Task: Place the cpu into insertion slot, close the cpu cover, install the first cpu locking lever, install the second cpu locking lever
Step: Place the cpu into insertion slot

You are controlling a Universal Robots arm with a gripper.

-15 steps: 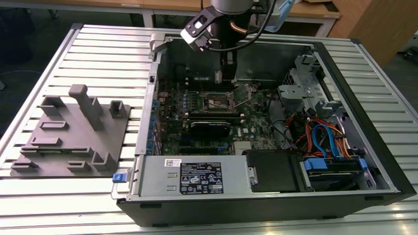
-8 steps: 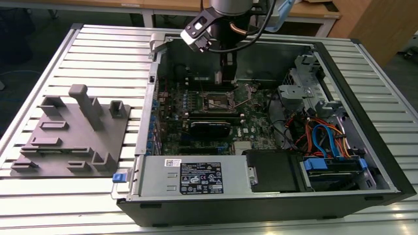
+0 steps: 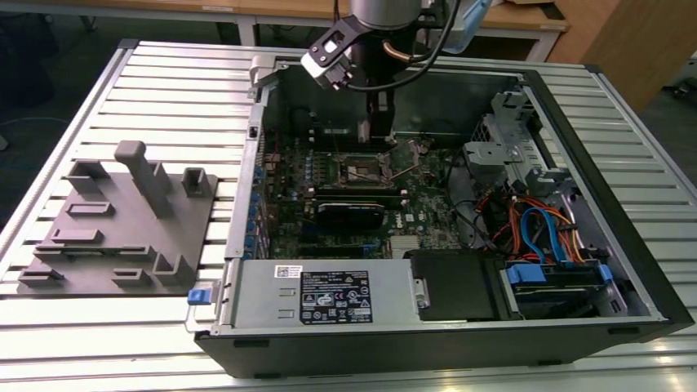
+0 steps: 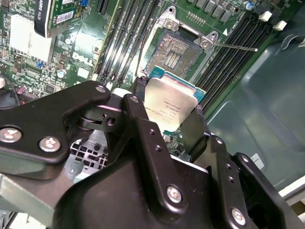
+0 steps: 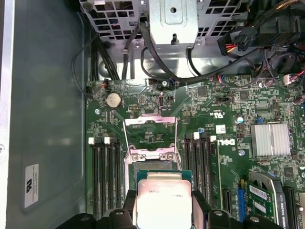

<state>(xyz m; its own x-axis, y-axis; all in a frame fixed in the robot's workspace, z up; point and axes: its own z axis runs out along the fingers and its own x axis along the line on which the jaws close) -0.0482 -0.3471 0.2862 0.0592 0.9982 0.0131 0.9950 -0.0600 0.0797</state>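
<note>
Slatted metal table (image 3: 163, 90) carries the open computer case (image 3: 436, 347), pincer (image 4: 167, 113) pinching the cpu (image 4: 171, 98) inside, wooden desks (image 3: 523, 18) seemingly behind.

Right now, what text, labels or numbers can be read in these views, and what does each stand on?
Power supply label: print too small to read.
cpu top: faint printed lines, illegible.
Case wall sticker: a small mark, illegible.
Motherboard lettering: a maker's logo, not quoted.
</note>
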